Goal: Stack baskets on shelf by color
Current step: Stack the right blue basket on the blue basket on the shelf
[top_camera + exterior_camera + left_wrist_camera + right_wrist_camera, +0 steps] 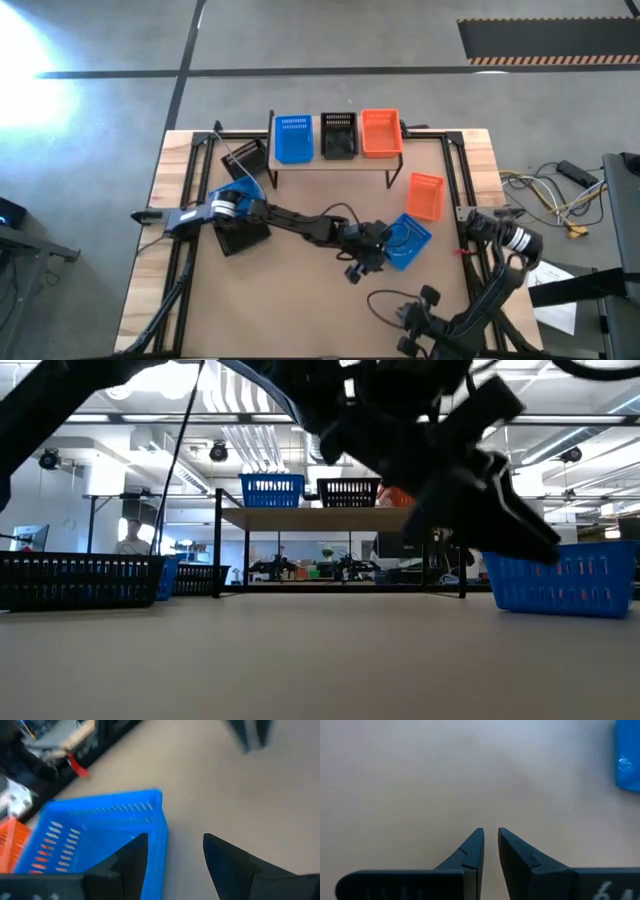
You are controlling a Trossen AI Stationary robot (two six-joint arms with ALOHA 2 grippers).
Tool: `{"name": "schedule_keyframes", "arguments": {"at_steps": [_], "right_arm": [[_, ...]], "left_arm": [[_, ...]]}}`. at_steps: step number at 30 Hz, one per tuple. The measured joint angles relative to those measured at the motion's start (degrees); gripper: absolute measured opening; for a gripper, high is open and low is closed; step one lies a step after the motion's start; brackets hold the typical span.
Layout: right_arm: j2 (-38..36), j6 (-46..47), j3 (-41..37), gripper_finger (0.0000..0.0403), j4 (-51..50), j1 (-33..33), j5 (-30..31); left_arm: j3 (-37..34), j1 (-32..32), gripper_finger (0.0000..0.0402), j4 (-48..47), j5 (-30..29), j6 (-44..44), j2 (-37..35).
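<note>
While left gripper (pixel 172 855) jaws straddle blue basket (pixel 100 835) wall (unclenched), right gripper (pixel 490 842) nearly closed, empty.

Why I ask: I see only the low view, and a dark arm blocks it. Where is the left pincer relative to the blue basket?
Observer: The left pincer is open at a corner of the blue basket, one finger over its inside, the other outside.
Operator: Anything behind that basket?
Observer: An orange basket lies on the table right beside it, toward the shelf.
Operator: And the right arm?
Observer: The right pincer waits over bare table near the front edge, holding nothing.
</note>
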Motion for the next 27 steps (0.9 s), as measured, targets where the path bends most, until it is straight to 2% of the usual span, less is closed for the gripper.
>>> {"name": "schedule_keyframes", "arguments": {"at_steps": [9,13,18,22,27], "right_arm": [[10.4,0.0,11.5,0.0048,-0.1,0.0,4.6],[13.6,-0.1,15.7,0.0047,-0.6,0.0,6.2],[15.7,-0.1,18.8,0.0047,-0.8,0.0,7.2],[15.5,0.1,18.9,0.0047,-0.9,0.0,7.0],[15.5,-0.9,18.8,0.0047,-1.4,0.0,6.8]], "left_arm": [[0.4,1.0,0.0166,1.4,-0.8,-2.6,3.1],[0.5,0.7,0.0128,1.0,-0.8,-4.8,3.0],[0.3,-0.5,0.0062,-0.4,-1.7,-5.0,1.7],[0.0,-1.8,0.0010,-4.8,-5.5,-5.6,-1.1],[-1.8,-5.2,0.0004,-11.0,-16.5,-6.3,-7.1]]}}
